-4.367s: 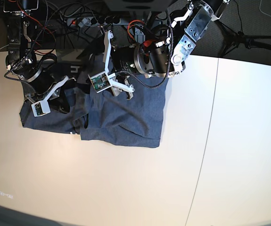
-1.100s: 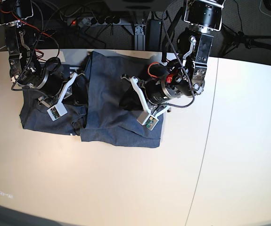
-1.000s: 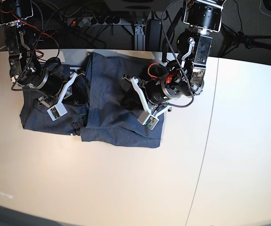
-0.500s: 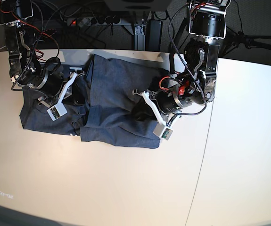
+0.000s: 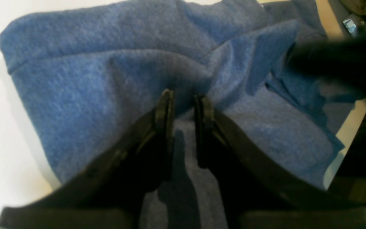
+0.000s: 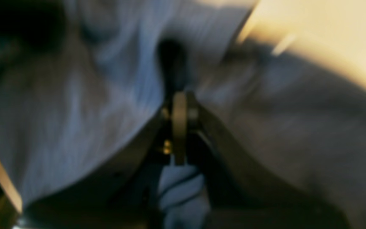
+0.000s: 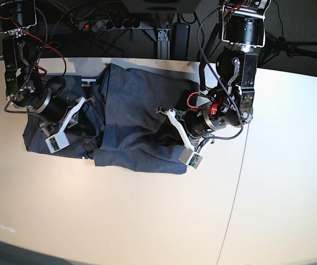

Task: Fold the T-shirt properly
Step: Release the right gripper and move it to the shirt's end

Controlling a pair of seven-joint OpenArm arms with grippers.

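Note:
The blue-grey T-shirt (image 7: 130, 105) lies rumpled and partly folded at the back left of the white table (image 7: 147, 221). My left gripper (image 7: 162, 132) is at the shirt's right part. In the left wrist view its jaws (image 5: 184, 98) stand narrowly apart with nothing between the tips. My right gripper (image 7: 88, 118) is above the shirt's left part. The right wrist view is blurred: the pads (image 6: 179, 127) are pressed together, and creases of the T-shirt (image 6: 75, 111) lie below them.
A power strip with cables (image 7: 108, 23) lies beyond the table's far edge. A black stand (image 7: 296, 47) is at the back right. A seam (image 7: 246, 143) runs down the table to the right of the left arm.
The left arm has swung right and toward the front edge, leaving the shirt where it lay. The right arm has shifted left. The left gripper has narrowed; the right is still shut.

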